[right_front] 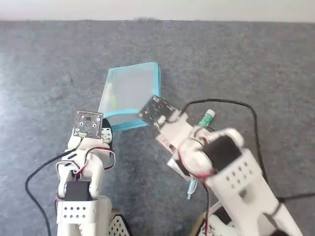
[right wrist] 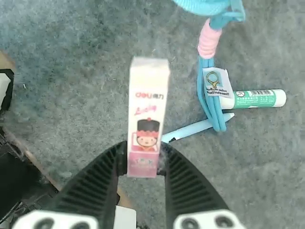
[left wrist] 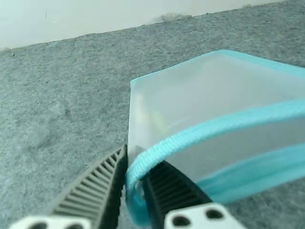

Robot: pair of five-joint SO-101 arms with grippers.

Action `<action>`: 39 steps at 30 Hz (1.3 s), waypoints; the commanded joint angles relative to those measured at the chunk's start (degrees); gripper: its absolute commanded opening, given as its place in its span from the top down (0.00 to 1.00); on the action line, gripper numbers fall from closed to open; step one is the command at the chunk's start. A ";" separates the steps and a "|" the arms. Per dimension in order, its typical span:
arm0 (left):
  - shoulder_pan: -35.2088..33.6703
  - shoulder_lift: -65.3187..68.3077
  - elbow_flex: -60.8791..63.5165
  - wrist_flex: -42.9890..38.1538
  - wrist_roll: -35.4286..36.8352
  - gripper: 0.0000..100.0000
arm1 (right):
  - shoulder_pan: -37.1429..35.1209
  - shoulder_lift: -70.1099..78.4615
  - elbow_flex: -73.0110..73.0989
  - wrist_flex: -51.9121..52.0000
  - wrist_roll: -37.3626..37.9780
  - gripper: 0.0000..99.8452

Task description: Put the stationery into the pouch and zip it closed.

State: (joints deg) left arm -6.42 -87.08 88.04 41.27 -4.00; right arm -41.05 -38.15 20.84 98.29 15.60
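As I look down over the grey table point(right_front: 44, 64), my left arm sits toward the near-left corner. Its gripper point(left wrist: 134, 164) is closed narrow on the pouch point(right_front: 130, 91), with the ribbed fingers point(left wrist: 102, 183) pinching the teal zip edge at the pouch's near-left corner. The pouch lies around the middle of the table, somewhat closer to the far edge. It is a translucent pale case with teal trim, and the gripped corner is lifted off the surface. A yellow-green shape shows through its wall; I cannot tell what it is.

Further right, my right arm comes in from the near-right corner and its gripper point(right wrist: 143, 155) is clamped on a pink box point(right wrist: 147, 114). It holds the box by one end, with the rest of the box sticking out beyond the fingertips above the table, just beside the pouch's near-right corner. A blue cord point(right wrist: 209, 102) with a pink bead point(right wrist: 208, 42) and a small tag point(right wrist: 217, 83) trails from that corner. Its loop lies across a light blue pen point(right wrist: 193, 130). The tag rests against one end of a green and white glue stick point(right wrist: 259, 98), which lies flat on the table right of the pouch.
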 commanded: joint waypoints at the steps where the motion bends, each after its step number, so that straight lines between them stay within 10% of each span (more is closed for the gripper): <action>1: 0.35 0.44 -0.66 -2.11 0.70 0.99 | -1.10 7.43 -8.79 -0.22 -1.05 0.99; 17: 7.82 0.26 1.36 -2.20 0.62 0.99 | -1.10 38.46 -28.84 4.35 -3.69 0.99; 39: 15.91 0.26 3.21 -1.93 -2.99 0.99 | -0.75 40.22 -37.54 3.65 -7.03 0.94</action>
State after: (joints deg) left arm 8.09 -87.08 91.91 40.40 -6.37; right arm -41.76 2.64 -12.48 100.57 9.45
